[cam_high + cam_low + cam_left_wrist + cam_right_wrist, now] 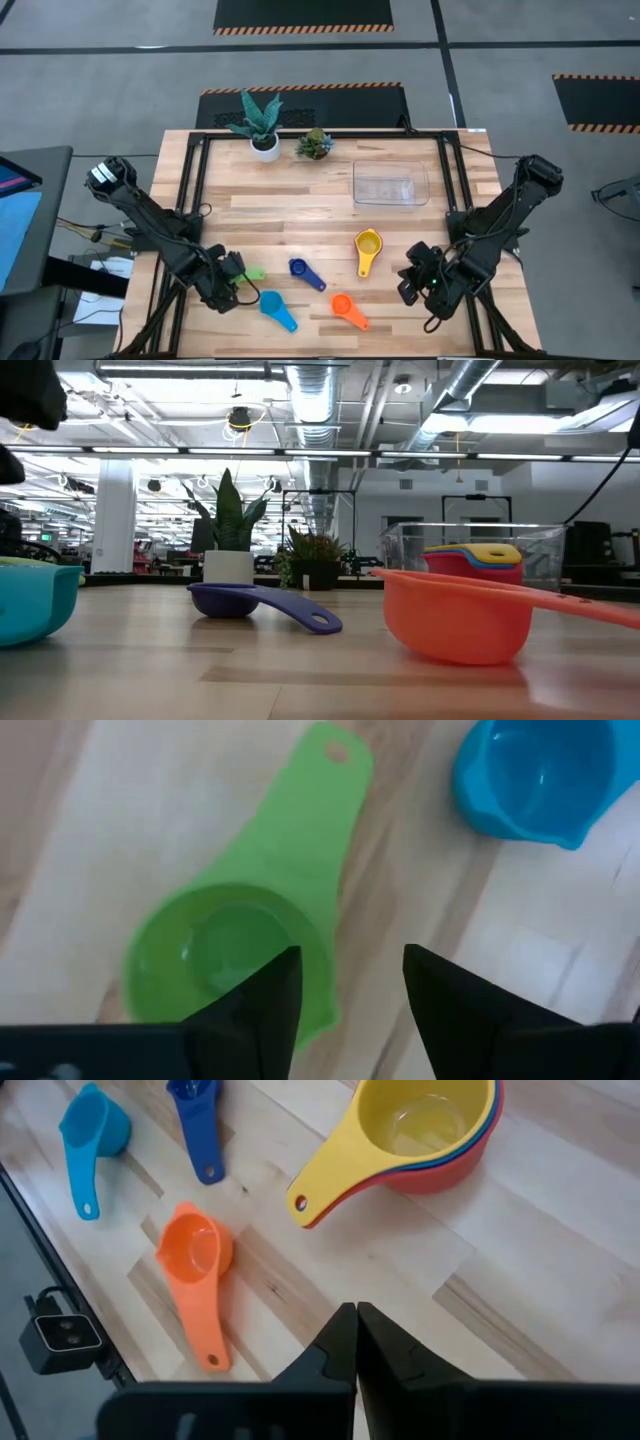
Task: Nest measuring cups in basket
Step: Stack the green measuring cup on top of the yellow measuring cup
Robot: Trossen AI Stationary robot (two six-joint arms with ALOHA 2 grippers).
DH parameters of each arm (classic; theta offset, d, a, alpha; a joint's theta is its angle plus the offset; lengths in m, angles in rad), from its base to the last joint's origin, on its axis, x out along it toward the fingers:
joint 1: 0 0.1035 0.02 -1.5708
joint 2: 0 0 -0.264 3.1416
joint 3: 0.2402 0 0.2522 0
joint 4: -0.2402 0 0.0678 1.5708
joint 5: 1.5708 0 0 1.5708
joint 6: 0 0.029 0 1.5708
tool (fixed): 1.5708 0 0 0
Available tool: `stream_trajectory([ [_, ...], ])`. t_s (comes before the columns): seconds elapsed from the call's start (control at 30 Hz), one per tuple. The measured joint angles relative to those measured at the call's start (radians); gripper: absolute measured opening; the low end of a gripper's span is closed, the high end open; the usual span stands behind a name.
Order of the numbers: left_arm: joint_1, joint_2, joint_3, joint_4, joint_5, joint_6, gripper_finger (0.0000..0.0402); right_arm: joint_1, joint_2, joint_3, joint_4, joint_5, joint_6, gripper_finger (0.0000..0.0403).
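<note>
Near the table's front-left corner, the left gripper [228, 285] hangs low over the green measuring cup [235, 910], its two dark fingers [262, 1000] spread apart. In the left wrist view the green bowl lies just beside one fingertip and partly under it, while the flat handle, with its hanging hole, runs away from the gripper; nothing is gripped. Just beside it on the wood sits the light blue cup [273, 306], apart from the green one and from the fingers.

Toward the front-right, the right gripper [413, 277] hovers above bare boards with its fingers pressed together and holding nothing. Beyond its tips, well clear of them, the yellow cup [420, 1125] rests nested on top of a small stack whose red and blue rims show beneath it, its handle angled toward the front edge. The orange cup [195, 1270] lies nearer the front edge, and the dark blue cup [305, 271] sits between the light blue one and the yellow stack; none of these touch each other.

Farther back, right of centre, the clear basket [391, 184] stands with only wood showing through its bottom. A white plant pot [264, 146] and a small green plant [315, 145] stand along the rear edge of the table [300, 215].
</note>
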Motion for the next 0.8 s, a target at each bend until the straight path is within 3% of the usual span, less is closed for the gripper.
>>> stream_trajectory([
  [0.47, 0.0, 0.0, -0.13, 0.106, -0.006, -0.006, 0.0159, 0.0, 0.0, 0.0, -0.001, 0.0, -0.008, 0.0026],
  [0.57, 0.011, 0.0, -0.146, 0.138, -0.006, -0.03, 0.0117, 0.0, 0.0, 0.0, -0.004, 0.0, -0.008, 0.0024],
  [0.67, 0.053, 0.0, -0.129, 0.147, -0.023, -0.001, 0.003, 0.0, 0.0, 0.0, -0.012, 0.0, -0.008, 0.0021],
  [0.8, 0.155, 0.001, -0.017, 0.171, -0.047, 0.222, 0.0004, 0.0, 0.0, 0.0, -0.024, 0.0, -0.008, 0.0019],
])
